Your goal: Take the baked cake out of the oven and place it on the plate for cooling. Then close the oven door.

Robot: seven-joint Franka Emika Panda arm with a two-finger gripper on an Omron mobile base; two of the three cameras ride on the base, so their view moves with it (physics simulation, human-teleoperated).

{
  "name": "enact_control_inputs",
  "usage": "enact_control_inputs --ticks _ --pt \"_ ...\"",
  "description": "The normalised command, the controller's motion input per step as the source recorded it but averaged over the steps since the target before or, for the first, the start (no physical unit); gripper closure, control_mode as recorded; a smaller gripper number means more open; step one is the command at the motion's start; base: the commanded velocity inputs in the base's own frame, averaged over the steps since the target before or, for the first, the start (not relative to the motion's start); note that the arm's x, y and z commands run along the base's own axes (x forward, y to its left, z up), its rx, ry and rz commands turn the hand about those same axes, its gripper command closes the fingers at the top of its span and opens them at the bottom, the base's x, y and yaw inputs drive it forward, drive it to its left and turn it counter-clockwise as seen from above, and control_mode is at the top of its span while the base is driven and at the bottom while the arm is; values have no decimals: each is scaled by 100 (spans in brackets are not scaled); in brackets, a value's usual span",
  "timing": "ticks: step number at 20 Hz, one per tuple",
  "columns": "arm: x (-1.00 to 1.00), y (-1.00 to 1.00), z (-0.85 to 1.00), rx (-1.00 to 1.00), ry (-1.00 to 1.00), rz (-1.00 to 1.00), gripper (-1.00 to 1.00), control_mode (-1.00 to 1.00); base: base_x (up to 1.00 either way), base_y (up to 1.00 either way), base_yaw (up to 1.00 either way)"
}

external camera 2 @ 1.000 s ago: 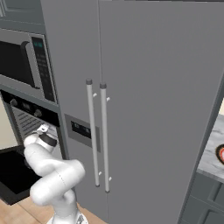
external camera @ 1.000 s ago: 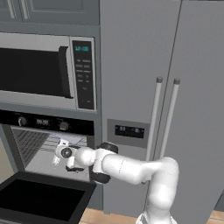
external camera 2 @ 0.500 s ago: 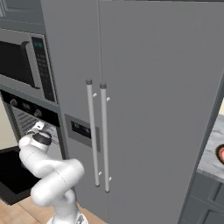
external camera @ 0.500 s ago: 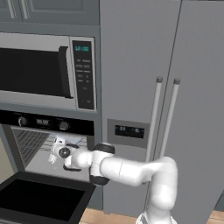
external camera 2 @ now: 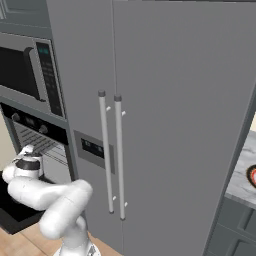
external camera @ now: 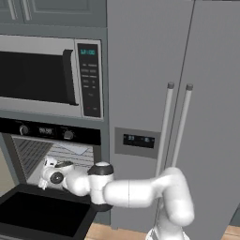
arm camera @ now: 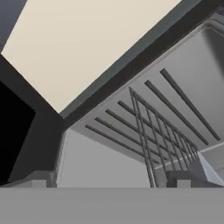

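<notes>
Holding jaws spread to full width, both tips apart at the bottom of the hand view, gripping nothing.

Comparing with one second back: reaching further leftward and slightly lower, arm stretching out, jaws now sitting at the mouth of the oven (external camera: 51,133) rather than in front of its middle. Reading this as the approach phase still running; no contact with anything yet.

Hovering just above the oven door (external camera: 42,213), which is lying folded down and open beneath the jaws, so the closing step is not yet done.

Looking ahead of the jaws: wire rack (arm camera: 153,127) and ribbed side wall. Spotting a pale wedge beside the right tip, probably a corner of the baking tray (external camera: 75,149), which is resting on the rack above and beyond the jaws.

Not managing to locate the baked cake; presumably deeper in the cavity beyond the jaws, but cannot tell.

Checking writing further up and off to the right: teal digits on the microwave (external camera: 37,77) display and keypad (external camera: 90,79) legends too small to read; likewise the lit strip on the fridge (external camera: 187,70) dispenser panel (external camera: 138,140). Finding no brand marks.
</notes>
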Motion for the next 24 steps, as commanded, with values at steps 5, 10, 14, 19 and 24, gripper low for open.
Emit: enact_control_inputs --ticks 5,10,14,19,24 --pt "-86 64 27 0 0 4 -100 -100 0 0 0" --pt "-97 25 46 0 -6 0 -100 -100 0 0 0" --pt "-100 -10 34 0 -13 -7 -100 -100 0 0 0" --pt "-100 -30 2 6 -13 -16 -100 -100 0 0 0" --pt "-100 -21 22 8 -7 -15 -100 -100 0 0 0"
